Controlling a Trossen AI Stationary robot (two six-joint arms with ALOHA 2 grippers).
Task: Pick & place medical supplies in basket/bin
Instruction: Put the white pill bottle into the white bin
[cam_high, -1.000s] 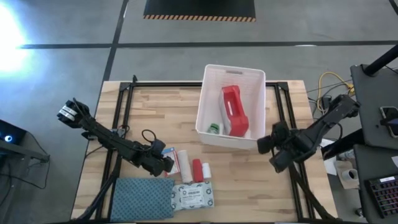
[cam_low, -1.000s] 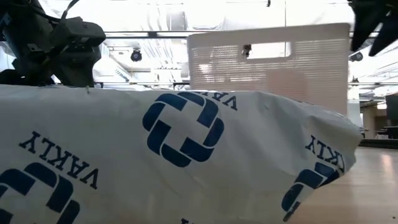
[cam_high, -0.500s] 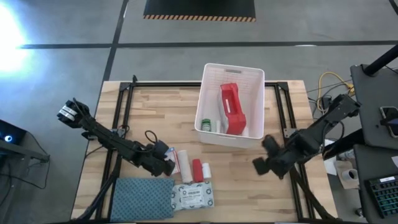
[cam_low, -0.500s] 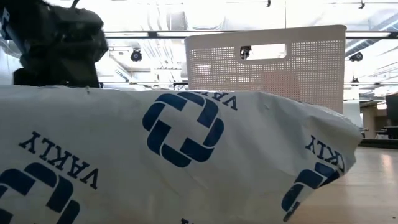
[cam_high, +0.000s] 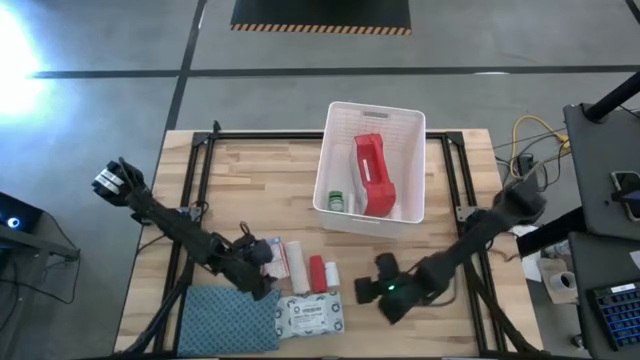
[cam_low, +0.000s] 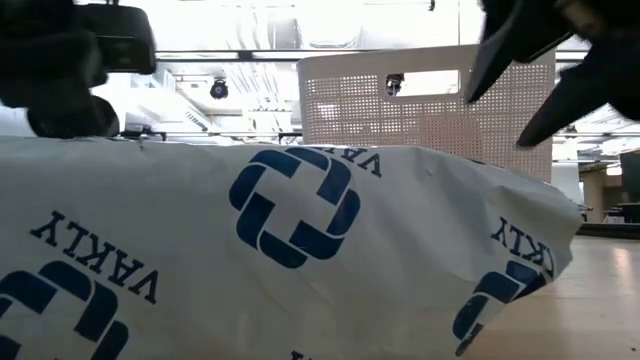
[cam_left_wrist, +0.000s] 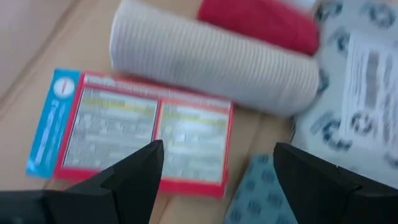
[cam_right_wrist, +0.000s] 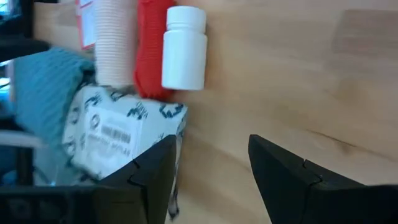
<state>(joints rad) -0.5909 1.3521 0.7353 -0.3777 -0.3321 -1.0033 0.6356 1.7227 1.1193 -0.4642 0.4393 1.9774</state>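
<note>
With both the left gripper (cam_high: 262, 262) and right gripper (cam_high: 368, 291) seen open and empty at lower centre, the white bottle (cam_right_wrist: 184, 48) could be knocked rolling.

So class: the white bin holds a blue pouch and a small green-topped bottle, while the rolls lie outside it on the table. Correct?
Not quite. The high view shows the pouch in the white bin is red, not blue. The small green-topped bottle is inside, and the rolls lie outside on the table.
</note>
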